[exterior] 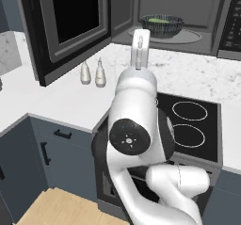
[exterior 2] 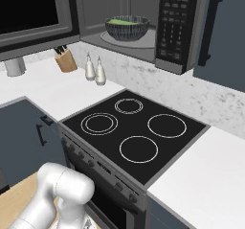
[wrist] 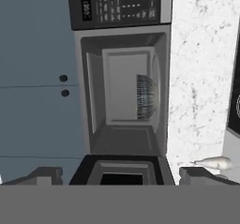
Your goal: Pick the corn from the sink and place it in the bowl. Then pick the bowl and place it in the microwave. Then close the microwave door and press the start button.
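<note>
I judged the door-closing step was in hand: the bowl (exterior: 163,25) sat on the turntable inside the microwave (exterior 2: 143,36), upper right of the left base frame, something green in it, presumably the corn. My hand (wrist: 120,174) was wide open and held nothing, fingertips at the lower edge of the hand frame. The microwave door (exterior: 70,26) stood swung open at upper left. I reckoned a flat push on its outer edge was best. The white marble countertop (exterior: 197,73) carried two shakers (exterior: 92,72); a black stovetop (exterior 2: 136,132) lay below.
</note>
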